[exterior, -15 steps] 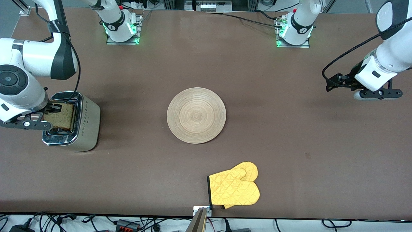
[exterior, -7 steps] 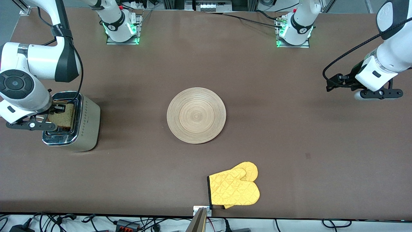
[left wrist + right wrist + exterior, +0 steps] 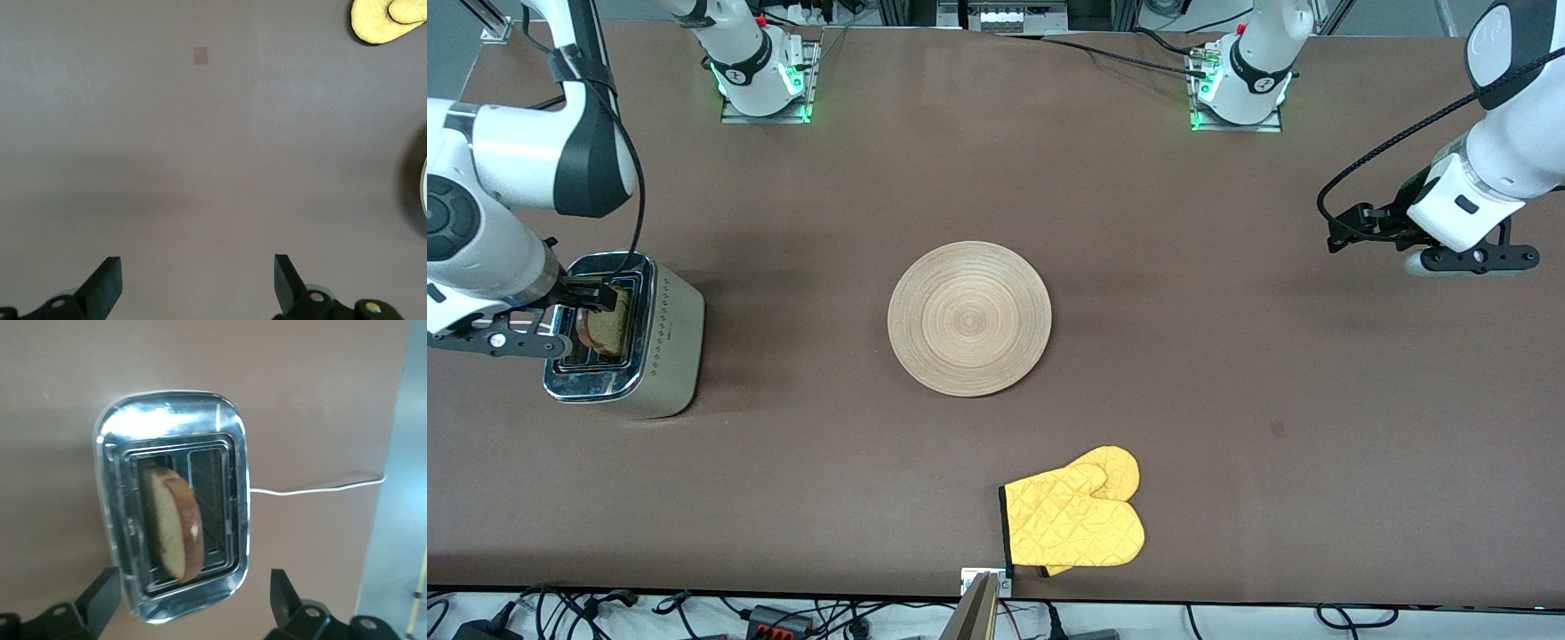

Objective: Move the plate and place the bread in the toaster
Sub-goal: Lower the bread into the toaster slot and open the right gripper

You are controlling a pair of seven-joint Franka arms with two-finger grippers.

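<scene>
The toaster [image 3: 663,342] stands at the right arm's end of the table. The bread [image 3: 603,327] sits in one of its two slots, tilted, with its top edge sticking out; the other slot is empty. My right gripper [image 3: 589,295] hovers over the toaster top, open and not touching the bread. In the right wrist view the bread [image 3: 175,523] leans in the toaster [image 3: 167,410] between my wide-open right gripper [image 3: 193,595]. The plate [image 3: 969,317] lies bare at mid-table. My left gripper [image 3: 1347,233] waits open and empty at the left arm's end, over bare table [image 3: 197,277].
A yellow oven mitt [image 3: 1074,520] lies near the table's front edge, nearer the front camera than the plate; it also shows in the left wrist view [image 3: 387,20]. The toaster's white cord [image 3: 320,490] trails off the table's end.
My right gripper lowered the bread into the toaster slot and opened off it. The bread now sits deeper in the slot. The left arm has not moved.
</scene>
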